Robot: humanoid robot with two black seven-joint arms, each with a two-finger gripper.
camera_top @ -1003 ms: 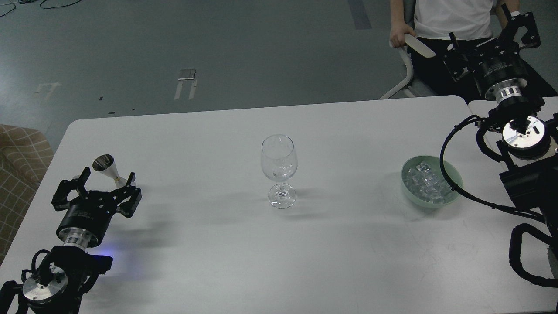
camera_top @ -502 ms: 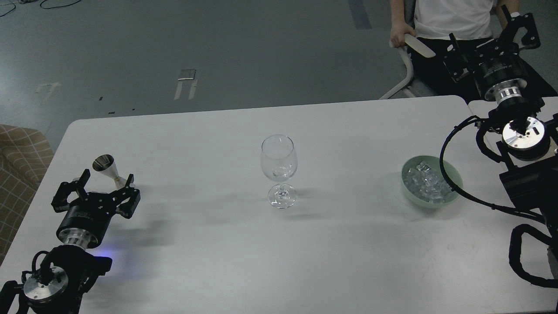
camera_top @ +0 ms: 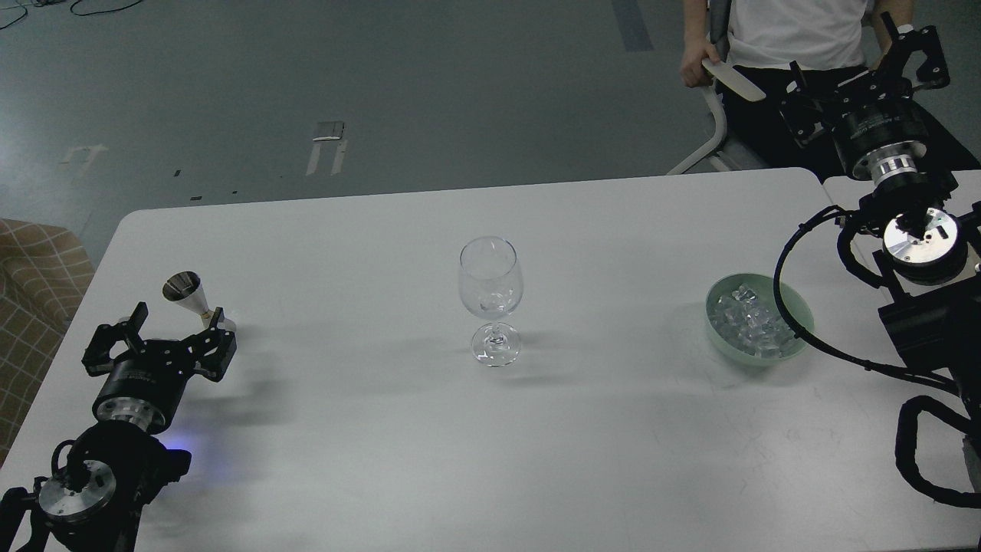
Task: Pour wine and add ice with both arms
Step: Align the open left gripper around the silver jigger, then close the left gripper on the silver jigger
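Observation:
A clear stemmed wine glass (camera_top: 490, 295) stands upright at the table's middle, with something clear at the bottom of its bowl; I cannot tell whether it is wine or ice. A heap of clear ice cubes (camera_top: 747, 320) fills a pale green bowl (camera_top: 797, 307) at the right. A small metal jigger (camera_top: 186, 292) stands upright at the left; its contents do not show. My left gripper (camera_top: 181, 323) is open and empty, low over the table just in front of the jigger. My right gripper (camera_top: 860, 63) is open and empty, raised beyond the table's far right corner.
The white table (camera_top: 460, 445) ends at a far edge behind the glass. A seated person (camera_top: 789, 31) and a chair (camera_top: 716, 115) are close behind my right gripper. A plaid seat (camera_top: 31, 284) is off the table's left edge.
My left gripper has drawn back toward me and slightly left, away from the jigger, still open. My right gripper has not moved. Glass, bowl and jigger have not moved.

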